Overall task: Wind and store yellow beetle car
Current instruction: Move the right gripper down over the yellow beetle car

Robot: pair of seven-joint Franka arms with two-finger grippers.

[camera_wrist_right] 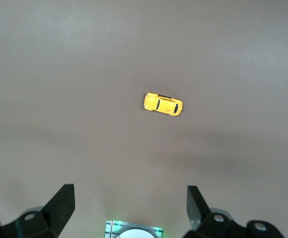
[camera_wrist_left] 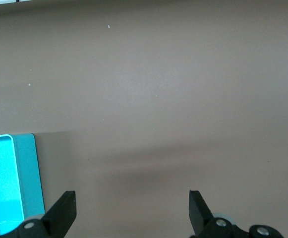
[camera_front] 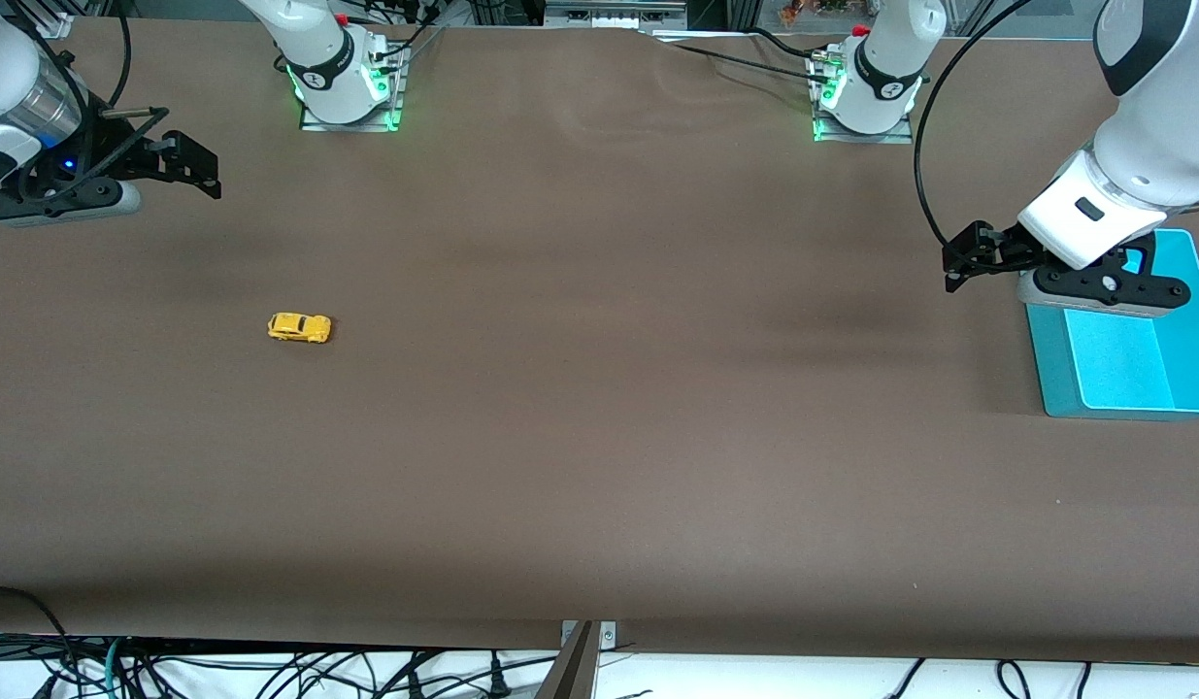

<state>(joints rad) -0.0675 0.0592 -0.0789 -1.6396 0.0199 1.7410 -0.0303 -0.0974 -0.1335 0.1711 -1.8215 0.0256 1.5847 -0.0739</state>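
The yellow beetle car [camera_front: 299, 327] stands alone on the brown table toward the right arm's end, on its wheels. My right gripper [camera_front: 196, 167] hangs open and empty above the table near that end, apart from the car. In the right wrist view the car [camera_wrist_right: 163, 104] lies well ahead of the open right gripper [camera_wrist_right: 130, 193]. My left gripper [camera_front: 960, 257] hangs open and empty at the left arm's end, over the table just beside the teal tray [camera_front: 1046, 374]. The left wrist view shows the open left gripper [camera_wrist_left: 132, 198] over bare table.
The teal tray [camera_wrist_left: 28, 173] has a raised rim and nothing shows in it. The two arm bases [camera_front: 347, 87] [camera_front: 866, 92] stand along the table's back edge. Cables hang below the table's front edge [camera_front: 599, 646].
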